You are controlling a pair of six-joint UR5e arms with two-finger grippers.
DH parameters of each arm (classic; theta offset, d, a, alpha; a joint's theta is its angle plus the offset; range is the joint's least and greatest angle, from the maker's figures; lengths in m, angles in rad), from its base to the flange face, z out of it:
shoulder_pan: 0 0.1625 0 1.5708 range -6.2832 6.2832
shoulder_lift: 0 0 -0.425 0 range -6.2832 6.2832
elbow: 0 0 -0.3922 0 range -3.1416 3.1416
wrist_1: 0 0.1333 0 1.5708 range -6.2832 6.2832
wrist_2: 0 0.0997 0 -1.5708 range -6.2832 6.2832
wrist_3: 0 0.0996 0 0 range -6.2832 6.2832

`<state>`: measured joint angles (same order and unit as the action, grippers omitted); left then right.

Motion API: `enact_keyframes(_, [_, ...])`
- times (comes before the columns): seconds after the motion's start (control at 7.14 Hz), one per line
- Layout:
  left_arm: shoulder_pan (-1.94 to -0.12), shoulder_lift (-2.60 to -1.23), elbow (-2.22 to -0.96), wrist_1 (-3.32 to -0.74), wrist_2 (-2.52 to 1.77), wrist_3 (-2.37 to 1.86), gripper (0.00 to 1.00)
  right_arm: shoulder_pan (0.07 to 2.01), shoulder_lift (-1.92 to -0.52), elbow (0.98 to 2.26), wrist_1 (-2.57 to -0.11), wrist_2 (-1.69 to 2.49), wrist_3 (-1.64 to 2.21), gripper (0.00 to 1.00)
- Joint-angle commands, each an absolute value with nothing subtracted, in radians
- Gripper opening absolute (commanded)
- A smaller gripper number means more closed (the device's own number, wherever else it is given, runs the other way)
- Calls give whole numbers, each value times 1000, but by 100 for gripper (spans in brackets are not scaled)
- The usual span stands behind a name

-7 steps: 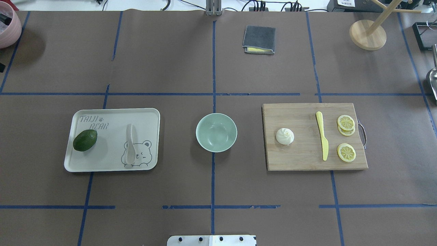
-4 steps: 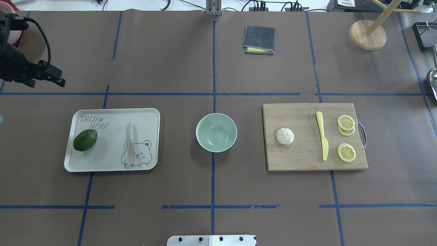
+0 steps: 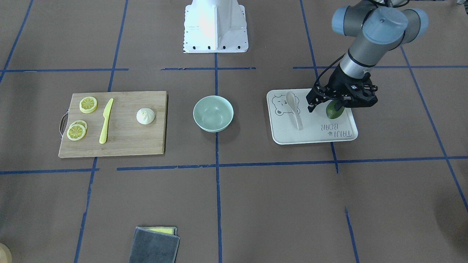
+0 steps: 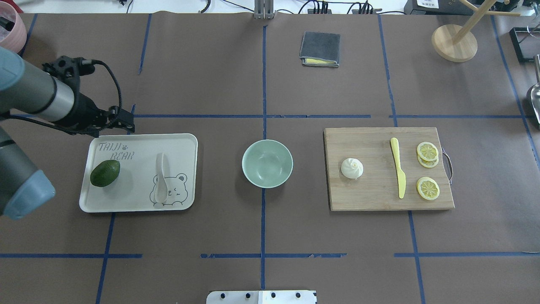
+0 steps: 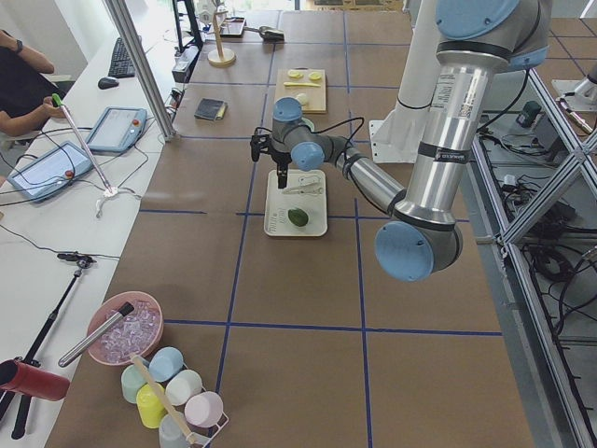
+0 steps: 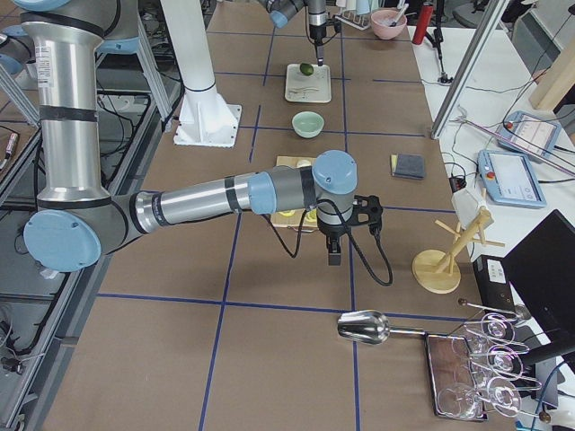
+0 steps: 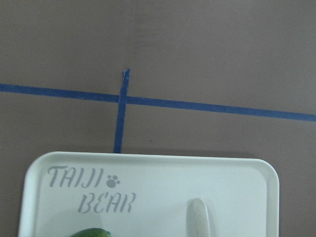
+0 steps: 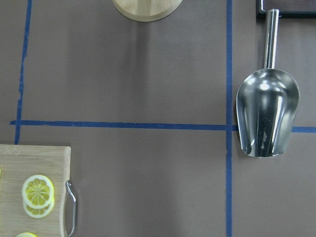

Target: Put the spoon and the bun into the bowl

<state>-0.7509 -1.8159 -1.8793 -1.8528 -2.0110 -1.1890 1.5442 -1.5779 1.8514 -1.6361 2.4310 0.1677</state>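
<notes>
Left pincer (image 4: 125, 123) above far edge of tray (image 4: 139, 145); it's wide open. Spoon (image 4: 160, 179) on tray, robot-ward and toward bowl (image 4: 276, 154), handle pointing away from robot. Left arm nearest.

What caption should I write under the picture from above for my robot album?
Left end effector by the tray; spoon on it, bun on the board, empty bowl between.

We are finding the bowl (image 4: 267, 164) sitting mid-frame in the overhead view, the tray (image 4: 139, 190) lying left of it, the cutting board (image 4: 371, 194) right. On the tray the spoon (image 4: 160, 178) is lying right of the avocado (image 4: 105, 173); on the board the bun (image 4: 352, 168) is sitting left of the knife (image 4: 398, 173).
</notes>
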Motion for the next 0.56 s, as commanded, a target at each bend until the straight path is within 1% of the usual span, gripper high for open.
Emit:
enact_keyframes(0.0, [-668,-1857,-1826,-1855,-1924,-1239,95,1473,-1572,1917,-1635,2456,305,100])
enact_keyframes(0.14, [-643,-1868,-1798,-1856,-1901,-1255,93,1451,-1534,1927,-1635,2457,377,100])
enact_keyframes(0.42, [-614,-1881,-1758,-1858,-1887,-1258,84,1412,-1503,1934,-1635,2461,434,100])
